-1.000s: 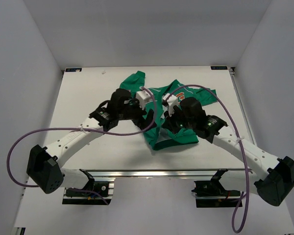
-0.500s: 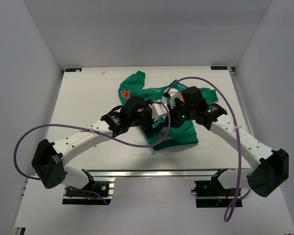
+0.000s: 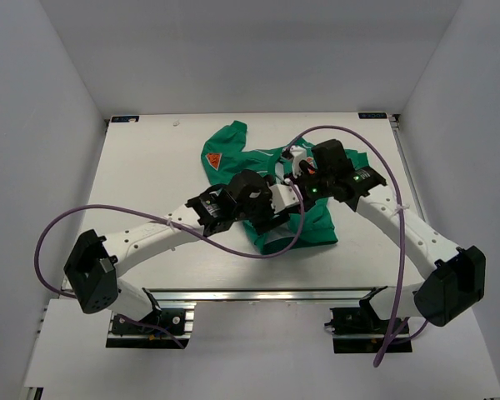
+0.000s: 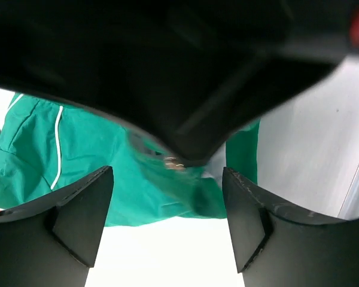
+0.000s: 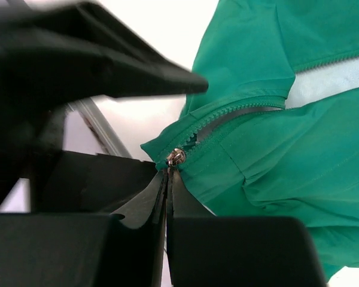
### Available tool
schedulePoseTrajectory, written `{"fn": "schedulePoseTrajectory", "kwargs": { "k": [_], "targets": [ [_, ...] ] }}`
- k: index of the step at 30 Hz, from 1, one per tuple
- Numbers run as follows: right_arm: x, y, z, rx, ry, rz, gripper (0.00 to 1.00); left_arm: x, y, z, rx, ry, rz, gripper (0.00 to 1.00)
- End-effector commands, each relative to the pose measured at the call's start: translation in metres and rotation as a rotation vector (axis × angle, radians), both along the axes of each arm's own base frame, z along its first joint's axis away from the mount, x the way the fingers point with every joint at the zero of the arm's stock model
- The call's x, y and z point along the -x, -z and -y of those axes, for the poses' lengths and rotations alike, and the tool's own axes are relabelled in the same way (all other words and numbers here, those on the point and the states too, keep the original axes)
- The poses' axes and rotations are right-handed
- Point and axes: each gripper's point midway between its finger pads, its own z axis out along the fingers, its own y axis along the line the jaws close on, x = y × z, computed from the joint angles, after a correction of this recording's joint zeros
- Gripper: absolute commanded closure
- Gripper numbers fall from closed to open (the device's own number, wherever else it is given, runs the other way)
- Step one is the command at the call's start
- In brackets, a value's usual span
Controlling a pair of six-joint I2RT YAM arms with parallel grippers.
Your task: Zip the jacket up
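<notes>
Swinging in from the left side of the table (image 3: 142, 158), the left arm has crossed to the middle, and the left gripper (image 4: 167, 173) now hangs just beside the right one over the jacket's lower front, its fingers (image 4: 78, 218) spread apart with nothing between them. The right gripper (image 5: 167, 177) has its fingers pressed together on the pull (image 5: 176, 157), which sits at the hem corner. The teeth beyond it still gape over pale lining, so the zip looks barely started. The jacket (image 3: 317, 229) lies rumpled at the table's centre, towards the far edge. Bringing the free gripper this close probably means it is about to pin the hem below the slider, giving the right arm something to pull against. Without that hold the cloth would likely just ride up with the pull. Against the earlier top view, the left gripper has left the sleeve side, uncovering the orange patch (image 3: 214, 158). The right wrist has moved a little farther up the table, towards the collar, while the hem has kept its place.
</notes>
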Motion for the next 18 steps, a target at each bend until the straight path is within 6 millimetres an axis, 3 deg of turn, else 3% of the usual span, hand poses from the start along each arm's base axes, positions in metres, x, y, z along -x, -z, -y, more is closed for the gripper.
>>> {"fn": "schedulePoseTrajectory", "kwargs": {
  "k": [1, 8, 15, 18],
  "targets": [
    [-0.007, -0.042, -0.009, -0.126, -0.002, 0.014, 1.0, -0.004, 0.003, -0.004, -0.05, -0.034, 0.041, 0.18],
    [-0.004, -0.05, -0.006, -0.165, -0.004, -0.021, 1.0, -0.01, 0.003, -0.007, -0.059, -0.073, 0.073, 0.4],
    [-0.007, -0.035, -0.003, -0.128, 0.015, -0.053, 1.0, -0.002, -0.011, 0.0, -0.006, -0.025, 0.073, 0.43],
    [-0.009, -0.033, -0.004, -0.121, 0.014, -0.05, 1.0, 0.002, -0.016, 0.001, 0.01, -0.007, 0.072, 0.49]
  ]
}}
